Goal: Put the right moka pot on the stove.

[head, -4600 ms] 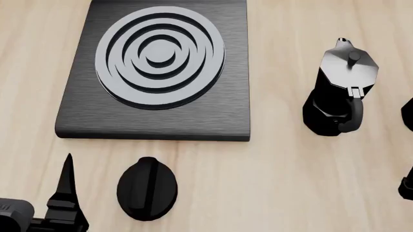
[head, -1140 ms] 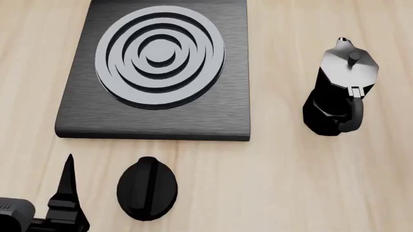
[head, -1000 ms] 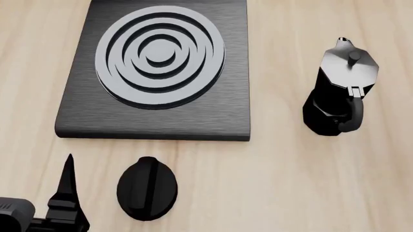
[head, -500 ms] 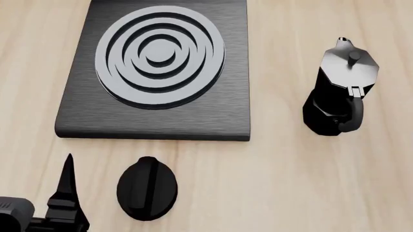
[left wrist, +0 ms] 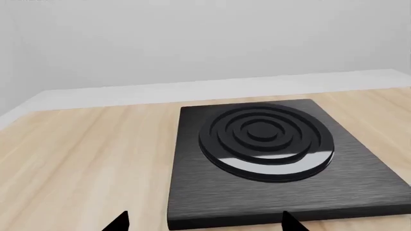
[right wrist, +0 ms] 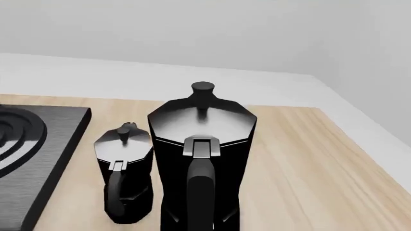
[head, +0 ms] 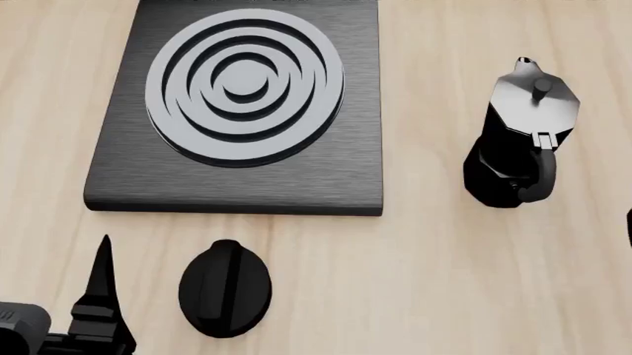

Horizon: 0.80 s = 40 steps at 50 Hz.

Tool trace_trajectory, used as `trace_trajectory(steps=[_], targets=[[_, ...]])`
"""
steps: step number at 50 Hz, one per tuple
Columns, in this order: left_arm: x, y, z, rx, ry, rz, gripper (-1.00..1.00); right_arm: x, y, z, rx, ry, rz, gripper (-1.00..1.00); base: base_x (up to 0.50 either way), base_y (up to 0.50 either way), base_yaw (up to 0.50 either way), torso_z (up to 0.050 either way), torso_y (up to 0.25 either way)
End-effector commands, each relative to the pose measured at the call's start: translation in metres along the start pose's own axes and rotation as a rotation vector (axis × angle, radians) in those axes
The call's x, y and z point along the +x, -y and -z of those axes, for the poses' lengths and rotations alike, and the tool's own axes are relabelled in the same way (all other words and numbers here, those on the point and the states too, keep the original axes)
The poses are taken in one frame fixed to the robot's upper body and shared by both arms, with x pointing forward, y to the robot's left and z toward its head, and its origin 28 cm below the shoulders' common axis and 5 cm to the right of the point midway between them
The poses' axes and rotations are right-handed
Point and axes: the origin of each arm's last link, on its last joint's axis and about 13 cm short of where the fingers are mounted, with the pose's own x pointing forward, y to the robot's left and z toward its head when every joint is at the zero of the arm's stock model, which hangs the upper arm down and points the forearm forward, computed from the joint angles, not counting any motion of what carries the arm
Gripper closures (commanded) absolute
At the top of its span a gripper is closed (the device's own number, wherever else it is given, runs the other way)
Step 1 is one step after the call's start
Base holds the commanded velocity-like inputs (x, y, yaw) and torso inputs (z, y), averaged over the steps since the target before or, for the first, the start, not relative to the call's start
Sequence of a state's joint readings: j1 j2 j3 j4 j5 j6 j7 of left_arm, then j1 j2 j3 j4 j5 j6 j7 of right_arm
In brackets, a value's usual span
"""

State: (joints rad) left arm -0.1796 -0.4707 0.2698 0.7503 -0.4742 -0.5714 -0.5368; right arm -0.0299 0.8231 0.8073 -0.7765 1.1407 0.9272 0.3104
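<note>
The right moka pot is picked up; the stove is bare and only one pot stands on the table.

On the left, my left pincer sits idle with its fingers apart, facing the stove. That is one slab, its rings empty, with one oval knob in front of it. Right of the stove I count two moka pots. The other pot stands near the stove's edge. The right moka pot is held up by my right pincer further right, outside the head view, close before my right wrist camera with its handle towards me. My right pincer's fingers hold the pot. I judge the grasp and lift are done, and the carrying and placing remain.
</note>
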Motion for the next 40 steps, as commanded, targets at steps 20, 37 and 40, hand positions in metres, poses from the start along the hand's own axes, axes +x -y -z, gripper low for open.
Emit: trace_trajectory(steps=[20, 37, 40], targets=[[-0.001, 0.0, 0.0, -0.001, 0.004, 0.005, -1.0, -0.026, -0.024, -0.006, -0.067, 0.034, -0.075, 1.0, 0.0, 0.0, 0.0, 0.0, 0.001], [-0.001, 0.0, 0.0, 0.001, 0.004, 0.01, -1.0, -0.018, -0.043, 0.0, -0.077, 0.034, -0.148, 1.0, 0.0, 0.0, 0.0, 0.0, 0.001], [0.0, 0.001, 0.0, 0.004, 0.002, 0.01, -1.0, -0.017, -0.047, 0.004, -0.077, 0.033, -0.166, 1.0, 0.0, 0.0, 0.0, 0.0, 0.003]])
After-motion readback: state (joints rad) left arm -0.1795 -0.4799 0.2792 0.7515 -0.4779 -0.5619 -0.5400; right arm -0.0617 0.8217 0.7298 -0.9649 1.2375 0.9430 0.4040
